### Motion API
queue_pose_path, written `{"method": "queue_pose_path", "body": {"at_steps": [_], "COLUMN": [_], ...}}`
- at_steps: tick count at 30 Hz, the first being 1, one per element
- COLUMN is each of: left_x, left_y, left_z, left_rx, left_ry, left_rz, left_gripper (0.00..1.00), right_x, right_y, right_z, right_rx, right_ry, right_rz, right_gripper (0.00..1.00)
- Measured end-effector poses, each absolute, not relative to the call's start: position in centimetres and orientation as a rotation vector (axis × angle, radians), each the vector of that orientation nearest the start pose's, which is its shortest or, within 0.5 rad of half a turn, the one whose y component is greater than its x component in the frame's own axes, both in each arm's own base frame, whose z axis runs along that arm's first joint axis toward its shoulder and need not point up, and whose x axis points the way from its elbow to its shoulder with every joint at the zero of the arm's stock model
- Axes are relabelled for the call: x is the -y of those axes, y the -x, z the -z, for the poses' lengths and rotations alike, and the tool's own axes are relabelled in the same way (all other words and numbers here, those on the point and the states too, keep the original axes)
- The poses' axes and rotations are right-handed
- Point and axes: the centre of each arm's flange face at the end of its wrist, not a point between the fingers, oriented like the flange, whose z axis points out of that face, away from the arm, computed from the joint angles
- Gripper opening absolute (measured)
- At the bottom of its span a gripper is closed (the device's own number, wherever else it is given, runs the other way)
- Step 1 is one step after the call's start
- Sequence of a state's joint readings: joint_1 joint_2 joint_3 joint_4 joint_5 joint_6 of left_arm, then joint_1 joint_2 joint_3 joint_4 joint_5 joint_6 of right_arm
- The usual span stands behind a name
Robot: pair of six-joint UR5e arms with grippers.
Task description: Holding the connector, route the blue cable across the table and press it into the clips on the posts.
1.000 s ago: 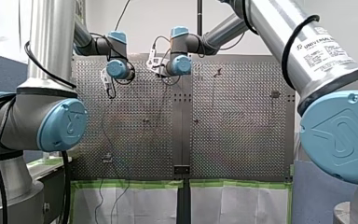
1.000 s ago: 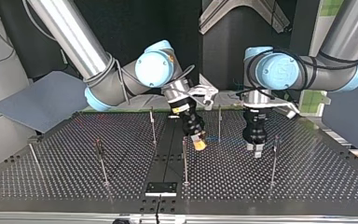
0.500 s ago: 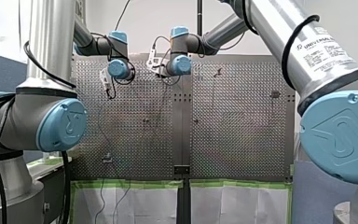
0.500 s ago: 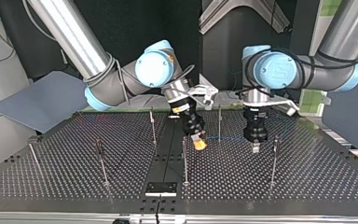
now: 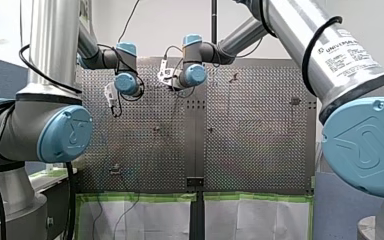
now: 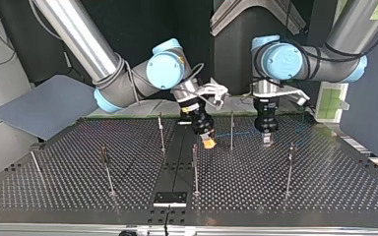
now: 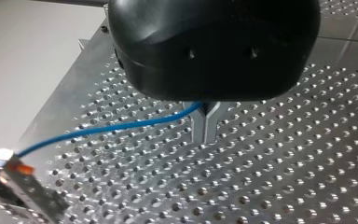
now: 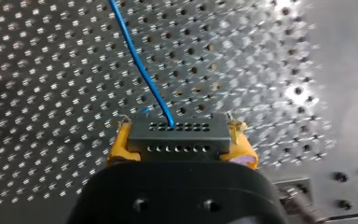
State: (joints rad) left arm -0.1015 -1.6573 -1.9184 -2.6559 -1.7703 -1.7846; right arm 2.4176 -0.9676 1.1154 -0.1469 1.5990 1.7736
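In the right wrist view my right gripper [image 8: 182,142] is shut on the grey connector [image 8: 168,135], with a yellow pad [image 8: 121,144] on each side. The blue cable [image 8: 140,65] leaves the connector's face and runs ahead over the perforated table [image 8: 51,93]. In the left wrist view my left gripper [image 7: 205,136] has its metal fingers shut on the blue cable [image 7: 121,125], which leads away from the connector [image 7: 14,179]. In the top view my right gripper [image 6: 207,142] and my left gripper [image 6: 266,141] hang just above the table, with the cable [image 6: 241,132] stretched between them behind a post [image 6: 232,130].
Several thin posts stand on the table, among them one [image 6: 162,132] beside my right gripper, one [image 6: 195,167] in front of it and one [image 6: 289,167] at the top view's right. A black bracket [image 6: 170,198] sits at the near edge. A grey panel [image 6: 44,105] lies off the table's left.
My left gripper has shut on the blue cable. In the top view both grippers have moved back toward the arms' side, the left one further, and the cable now stretches between them.
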Motion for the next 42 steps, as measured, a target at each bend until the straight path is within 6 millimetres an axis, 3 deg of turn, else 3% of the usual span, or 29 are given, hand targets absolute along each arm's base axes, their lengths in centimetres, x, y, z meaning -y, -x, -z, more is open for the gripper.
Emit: {"method": "queue_pose_path", "body": {"at_steps": [7, 15, 24, 35, 42], "left_x": [16.0, 15.9, 15.9, 16.3, 16.1], "left_y": [-47.1, -46.0, -46.2, -47.4, -47.7], "left_z": [-29.2, -23.0, -21.6, -17.6, -17.3], "left_rx": [-1.518, -1.613, -1.618, -1.648, -1.643], "left_ry": [0.253, 0.250, 0.240, 0.215, 0.214], "left_rz": [0.105, 0.084, 0.097, 0.119, 0.122], "left_gripper": [0.00, 0.00, 0.00, 0.00, 0.00], "right_x": [38.5, 38.1, 37.3, 37.1, 37.8], "right_y": [-62.2, -61.0, -60.0, -59.3, -59.2], "right_z": [-32.8, -29.7, -26.6, -23.4, -19.4], "right_rx": [-1.208, -1.241, -1.245, -1.242, -1.273], "right_ry": [2.310, 2.374, 2.446, 2.464, 2.504], "right_rz": [2.373, 2.284, 2.208, 2.202, 2.130], "right_gripper": [0.00, 0.00, 0.00, 0.00, 0.00]}}
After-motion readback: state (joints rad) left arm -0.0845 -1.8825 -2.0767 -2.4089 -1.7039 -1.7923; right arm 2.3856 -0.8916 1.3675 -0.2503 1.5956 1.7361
